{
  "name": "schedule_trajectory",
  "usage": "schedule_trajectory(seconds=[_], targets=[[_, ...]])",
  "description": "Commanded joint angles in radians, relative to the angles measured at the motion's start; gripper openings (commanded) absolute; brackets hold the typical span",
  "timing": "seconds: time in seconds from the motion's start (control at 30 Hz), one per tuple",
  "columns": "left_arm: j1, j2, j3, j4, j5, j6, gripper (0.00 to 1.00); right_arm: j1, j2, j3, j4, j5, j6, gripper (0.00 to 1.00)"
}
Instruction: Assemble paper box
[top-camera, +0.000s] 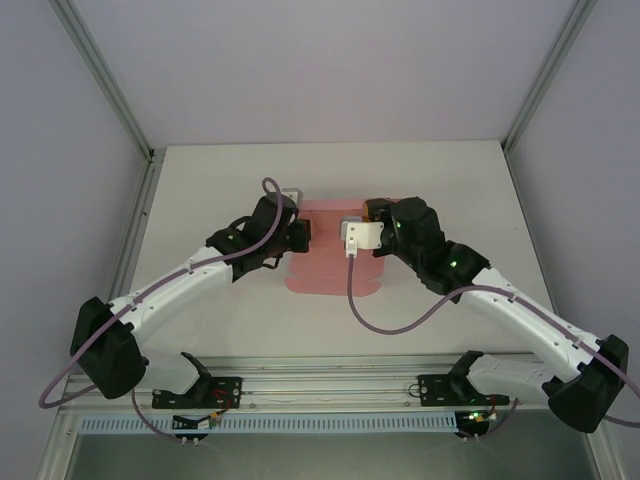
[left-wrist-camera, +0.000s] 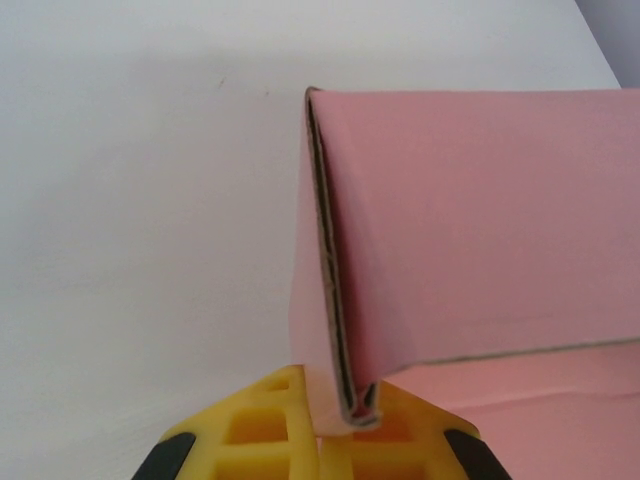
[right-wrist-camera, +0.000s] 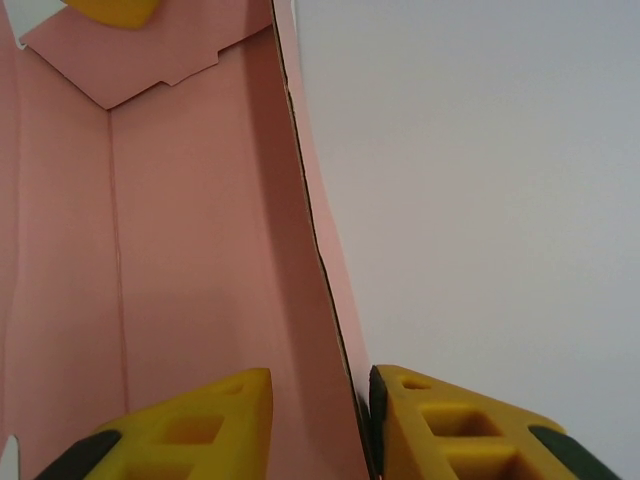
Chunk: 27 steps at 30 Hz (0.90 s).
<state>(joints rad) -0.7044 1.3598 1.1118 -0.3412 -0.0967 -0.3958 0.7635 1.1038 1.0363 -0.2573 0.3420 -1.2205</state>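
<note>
1. White table (top-camera: 220, 330) takes up most of the top view, with enclosure walls around it and a metal rail (top-camera: 320, 388) along the 6 o'clock edge.
2. Left arm (top-camera: 170, 290) reaches from its base at 7 o'clock toward the table centre. Right arm (top-camera: 520, 320) reaches in from 5 o'clock, and the two wrists meet over the pink card.
3. Paper box (top-camera: 325, 270) sits at the table centre, partly folded. Its flat panel lies on the table toward 6 o'clock and its walls are raised at the 12 o'clock half.
4. The left wrist view shows a doubled-over wall of the paper box (left-wrist-camera: 470, 230) standing upright, its folded edge running from 12 down to 6 o'clock.
5. The right wrist view shows the box interior (right-wrist-camera: 190, 250) at 9 o'clock. One thin wall stands upright through the middle, with bare table at 3 o'clock.
6. Left gripper (top-camera: 300, 236) is at the box's 10 o'clock corner. Its yellow fingers (left-wrist-camera: 250, 430) are closed tight on the bottom of the doubled wall, clamped on the paper box.
7. Right gripper (right-wrist-camera: 320, 430) is at the box's 2 o'clock side. Its jaws are apart and straddle the wall: the card sits against the 3 o'clock finger, with a gap to the 9 o'clock finger (right-wrist-camera: 200, 420).
8. Purple cable (top-camera: 385, 322) loops below the right wrist.
</note>
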Motion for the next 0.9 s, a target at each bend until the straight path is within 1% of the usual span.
schedule_trajectory(seconds=[0.0,0.13,0.23,0.3,0.33,0.4,0.5,0.57,0.63,0.7,0.77,0.87], targets=[[-0.004,-0.043,0.026,0.007,0.016,0.029,0.0,-0.013,-0.025,0.018,-0.034,0.039,-0.034,0.31],[-0.007,-0.062,0.0,0.009,-0.004,0.068,0.0,-0.019,-0.026,0.013,-0.005,0.076,-0.063,0.29],[-0.007,-0.091,-0.067,0.095,-0.033,0.115,0.0,-0.027,-0.048,0.007,0.003,0.082,-0.058,0.29],[-0.007,-0.107,-0.12,0.174,-0.052,0.155,0.0,-0.038,-0.069,0.004,-0.02,0.047,-0.023,0.31],[-0.008,-0.112,-0.144,0.212,-0.052,0.168,0.0,-0.046,-0.082,0.003,-0.052,0.008,-0.002,0.31],[-0.007,-0.117,-0.174,0.272,-0.042,0.187,0.0,-0.056,-0.104,-0.011,-0.062,-0.073,0.027,0.3],[-0.007,-0.101,-0.155,0.262,-0.039,0.184,0.0,-0.059,-0.111,0.008,-0.104,-0.166,0.079,0.29],[-0.007,-0.086,-0.125,0.226,-0.041,0.178,0.0,-0.058,-0.097,0.037,-0.16,-0.194,0.107,0.29],[-0.008,-0.076,-0.101,0.193,-0.038,0.16,0.0,-0.057,-0.076,0.051,-0.189,-0.186,0.108,0.29],[-0.008,-0.078,-0.1,0.195,-0.019,0.151,0.0,-0.059,-0.056,0.051,-0.19,-0.17,0.101,0.29],[-0.009,-0.087,-0.102,0.194,0.0,0.146,0.0,-0.058,-0.046,0.037,-0.153,-0.168,0.084,0.28],[-0.007,-0.086,-0.09,0.172,-0.008,0.135,0.0,-0.058,-0.039,0.029,-0.1,-0.188,0.071,0.26]])
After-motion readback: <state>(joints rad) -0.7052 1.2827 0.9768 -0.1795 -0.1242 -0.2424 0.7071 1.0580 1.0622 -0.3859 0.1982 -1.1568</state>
